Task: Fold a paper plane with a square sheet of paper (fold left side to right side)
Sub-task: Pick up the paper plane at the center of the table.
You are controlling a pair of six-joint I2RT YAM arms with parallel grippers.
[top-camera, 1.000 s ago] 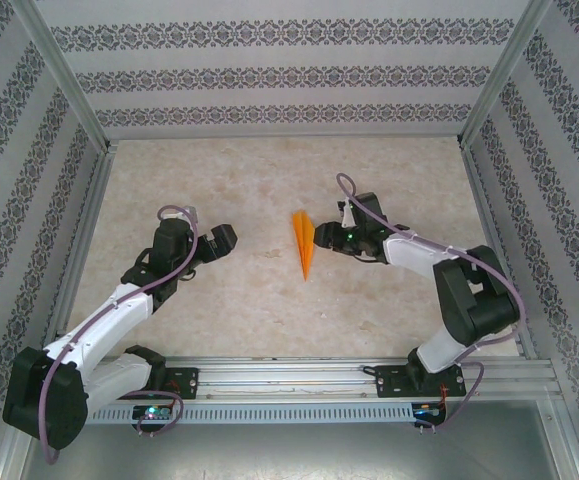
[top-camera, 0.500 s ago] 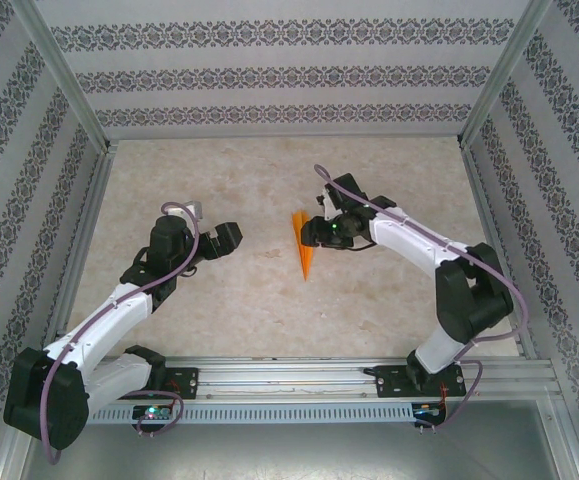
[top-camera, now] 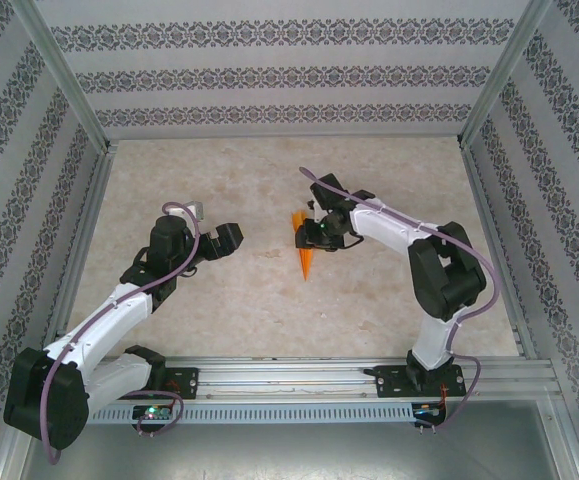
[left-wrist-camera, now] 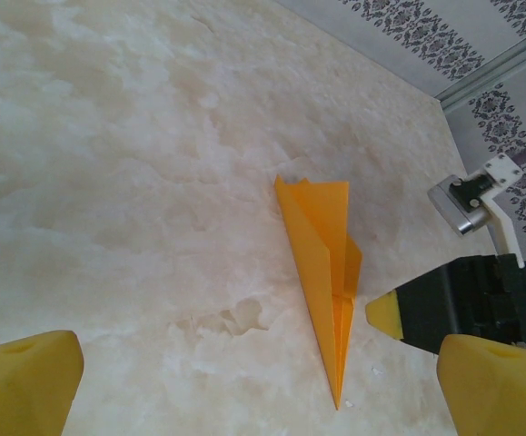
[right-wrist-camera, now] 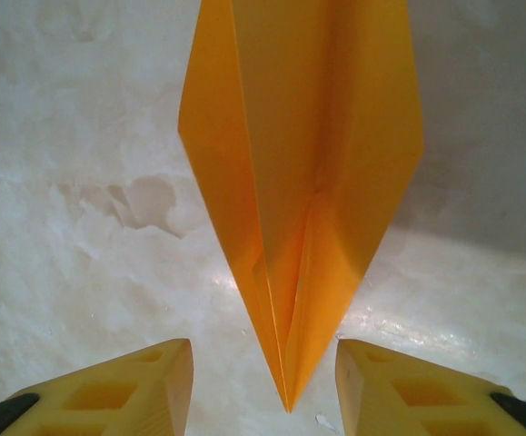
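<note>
A: Where is the plane (top-camera: 305, 252) found?
B: Flat on the table (top-camera: 219, 180). Its point is bracketed by the right gripper (right-wrist-camera: 263, 365), jaws parted and nothing gripped, likely lined up for a pinch.
A: And the left gripper (top-camera: 231, 238)?
B: Held wide open, well apart, kept clear.

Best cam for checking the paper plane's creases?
Right wrist: the paper plane is close up, centre crease and flaps clear, wide end cropped. Left wrist shows its whole outline; top external, a small orange sliver.
</note>
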